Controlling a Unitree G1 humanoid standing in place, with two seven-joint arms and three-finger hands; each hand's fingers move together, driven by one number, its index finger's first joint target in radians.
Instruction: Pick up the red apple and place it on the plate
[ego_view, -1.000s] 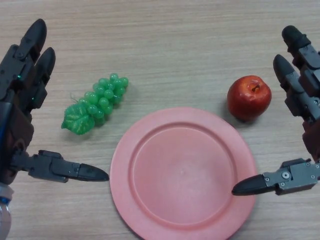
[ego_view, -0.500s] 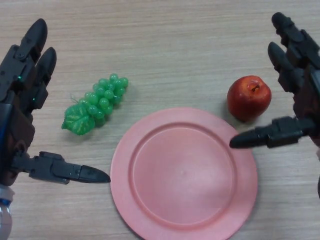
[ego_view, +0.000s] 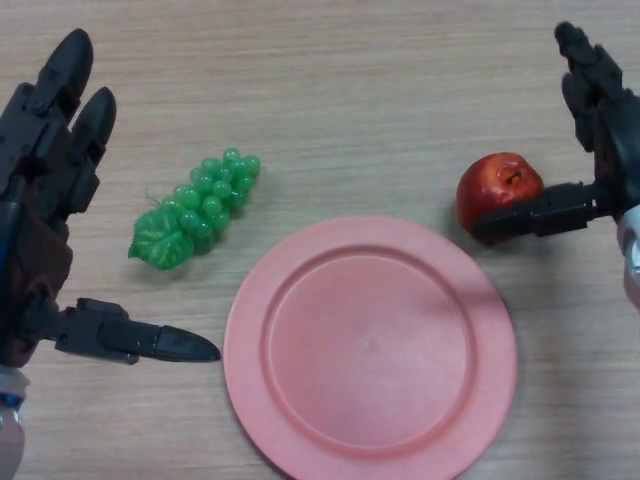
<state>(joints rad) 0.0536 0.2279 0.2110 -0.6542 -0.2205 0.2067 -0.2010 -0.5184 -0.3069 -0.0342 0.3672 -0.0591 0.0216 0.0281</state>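
left hand (ego_view: 45, 200) seen at frame's left edge, fingers spread, nothing held | green grapes (ego_view: 195, 208) laid left of centre on tabletop (ego_view: 350, 90) | pink plate (ego_view: 370, 345) set at lower centre | red apple (ego_view: 497, 190) located at plate's upper right, off it | right hand (ego_view: 600, 150) placed at right edge, uncurled, thumb laid against apple's front

Right hand (ego_view: 600, 150) reached apple (ego_view: 495, 183) — perhaps touching.

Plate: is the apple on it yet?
No, the red apple sits on the table just beyond the plate rim's far right.
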